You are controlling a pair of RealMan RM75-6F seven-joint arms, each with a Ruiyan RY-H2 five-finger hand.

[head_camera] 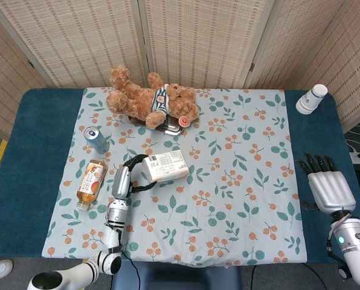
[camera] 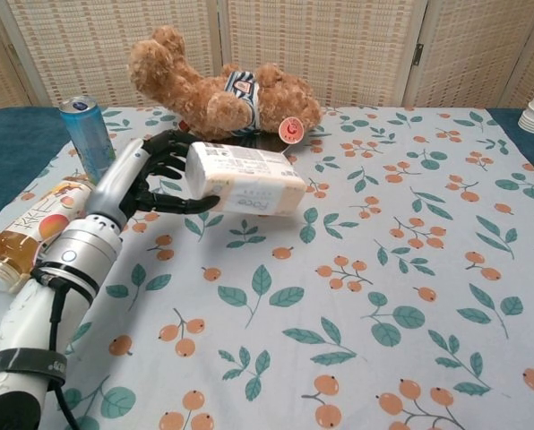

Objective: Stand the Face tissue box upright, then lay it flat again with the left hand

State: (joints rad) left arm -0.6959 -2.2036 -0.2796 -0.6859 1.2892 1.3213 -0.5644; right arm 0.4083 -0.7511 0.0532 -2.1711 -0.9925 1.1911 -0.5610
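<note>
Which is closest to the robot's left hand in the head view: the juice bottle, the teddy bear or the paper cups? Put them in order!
From the left hand:
1. Juice bottle, just to its left.
2. Teddy bear, behind it at the table's far side.
3. Paper cups, far right corner.

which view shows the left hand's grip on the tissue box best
The chest view. There the left hand shows from the side, its dark fingers wrapped around the end of the tissue box. The head view looks straight down: the left hand is small there and the box hides part of the fingers.
</note>
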